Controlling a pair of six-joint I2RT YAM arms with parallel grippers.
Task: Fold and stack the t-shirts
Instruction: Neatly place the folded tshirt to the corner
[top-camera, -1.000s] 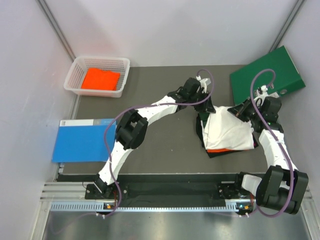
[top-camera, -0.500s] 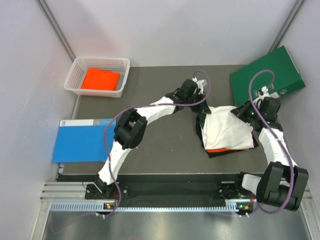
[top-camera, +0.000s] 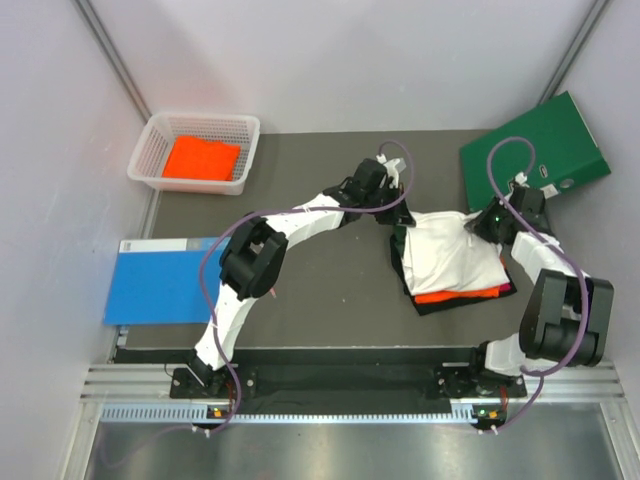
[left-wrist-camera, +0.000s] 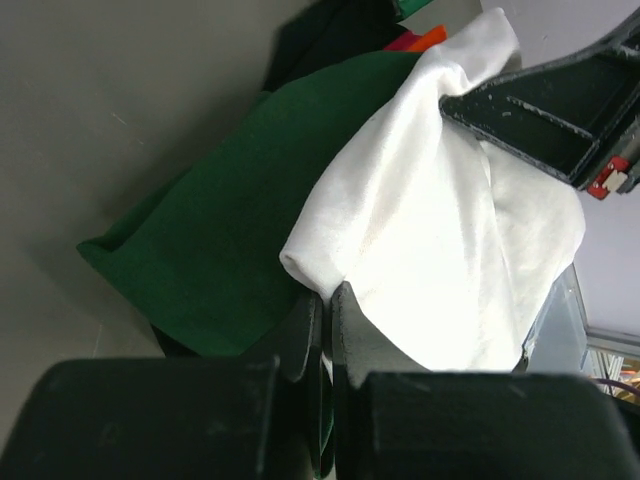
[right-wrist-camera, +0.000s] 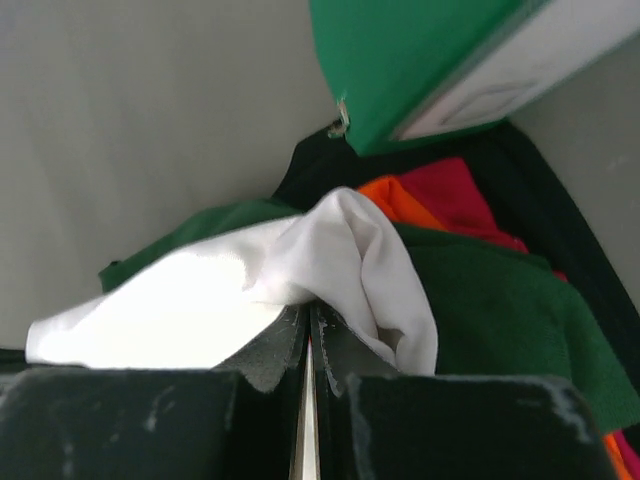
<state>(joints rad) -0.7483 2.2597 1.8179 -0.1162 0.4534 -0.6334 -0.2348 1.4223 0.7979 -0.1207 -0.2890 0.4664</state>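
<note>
Two end effectors are clamped on the same garment. Your left end effector (left-wrist-camera: 325, 300) has its fingers pressed together over a fold of the white t-shirt (top-camera: 450, 258) at its upper-left corner. Your right end effector (right-wrist-camera: 308, 322) pinches the white cloth at the upper-right corner, and neither wrist view shows a gap between the fingers. The shirt lies right of centre in the overhead view, draped on top of a pile on the bench (top-camera: 320, 280), with an orange t-shirt (top-camera: 455, 296) and a black t-shirt (top-camera: 440, 306) showing at the pile's lower edge. Watch both grips: each looks like a thin bite close to the hem, so if you move the arms apart or lift unevenly, one corner could slip free and the fold would come out skewed. Dragging the cloth low across the pile would likely pull the shirts below it out of line. The green sleeve (left-wrist-camera: 220, 230) bulges out below the left fingers and may end up sticking out of the fold unless you tuck it in. The green binder (top-camera: 535, 150) sits just up and right of your right end effector, so a swing that way could knock it.
</note>
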